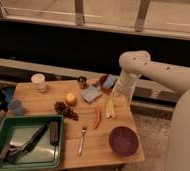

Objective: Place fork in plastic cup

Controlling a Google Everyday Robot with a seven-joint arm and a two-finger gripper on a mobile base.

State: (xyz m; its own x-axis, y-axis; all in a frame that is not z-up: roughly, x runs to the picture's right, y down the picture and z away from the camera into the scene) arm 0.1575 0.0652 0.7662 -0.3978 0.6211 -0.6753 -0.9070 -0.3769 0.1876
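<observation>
Open and empty, the gripper hangs well away from the slim silver metal fork, not poised to carry it to the distant light-blue translucent plastic cup.

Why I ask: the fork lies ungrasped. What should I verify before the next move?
1. Fork lies free, nothing on it: ok.
2. Claw open and empty, over the table toward its far right, beside the orange carrot-like piece: ok.
3. Claw above fork: not ok.
4. Light-blue plastic cup upright at the left edge: ok.
5. Cup empty: cannot tell.
6. Purple bowl clear of fork: ok.
</observation>
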